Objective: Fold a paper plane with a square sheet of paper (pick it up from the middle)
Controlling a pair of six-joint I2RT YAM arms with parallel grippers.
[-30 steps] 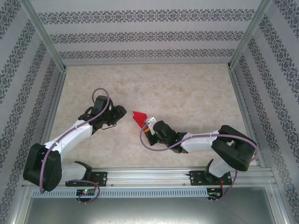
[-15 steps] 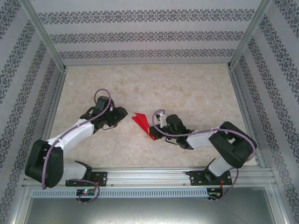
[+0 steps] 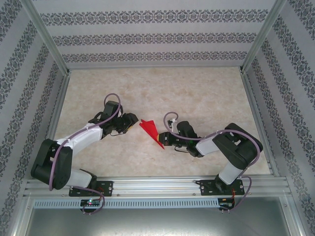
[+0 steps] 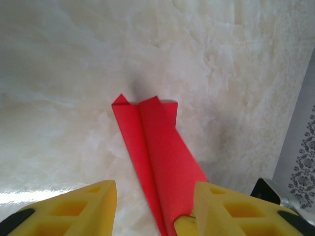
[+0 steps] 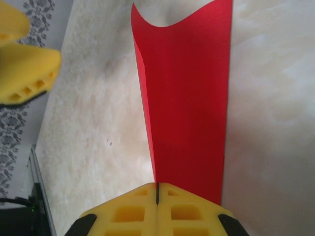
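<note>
My right tool [image 5: 157, 191] is clenched hard on the narrow end of the plane [image 3: 151, 131], with the red paper pinched in the seam between its jaws. The rest of the plane runs out ahead of it over the middle of the counter [image 3: 206, 93], between the two arms. The far end curls up a little and throws a shadow, so I judge it is not lying flat. My left tool [image 4: 155, 191] stands partly released and grasps nothing. Its jaws are still short of the plane's far end and above it, with no edge between them. I read the step as bringing the left in to take or press the loose flap while the right anchors the point. To do it well I would leave the right clamp as it is, since any slackening lets the layers slide and spoils the centre crease that shows down the plane's length. I would line the left jaws square to that crease before closing, so they catch both layers together and not one flap alone. I would close slowly and low, near the counter, because thin paper will likely buckle if pushed endwise toward the right tool. The two tools are near each other, so I would come in along the plane's length, not across it.
</note>
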